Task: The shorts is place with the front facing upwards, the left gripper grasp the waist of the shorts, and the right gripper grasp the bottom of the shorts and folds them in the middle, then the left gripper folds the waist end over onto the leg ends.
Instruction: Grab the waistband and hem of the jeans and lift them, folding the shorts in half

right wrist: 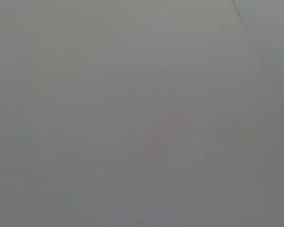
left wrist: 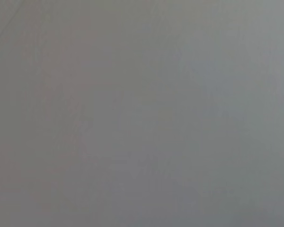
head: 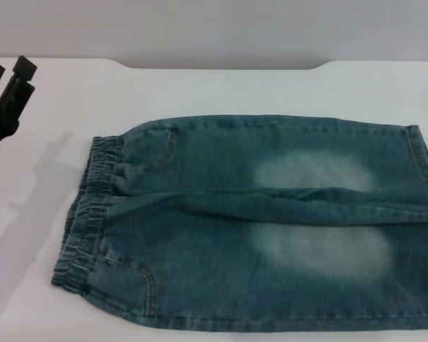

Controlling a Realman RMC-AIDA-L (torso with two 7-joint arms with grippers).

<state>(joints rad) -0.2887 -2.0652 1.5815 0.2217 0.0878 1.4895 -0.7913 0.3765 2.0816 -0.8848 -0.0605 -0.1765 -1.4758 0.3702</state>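
The blue-green shorts (head: 257, 228) are lying flat across the middle of the frame, stretchy waist at the left.

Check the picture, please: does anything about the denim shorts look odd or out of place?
Nothing stands out. The blue-green denim shorts lie flat on the white table, gathered waistband toward the black left pincer, which is off the cloth.
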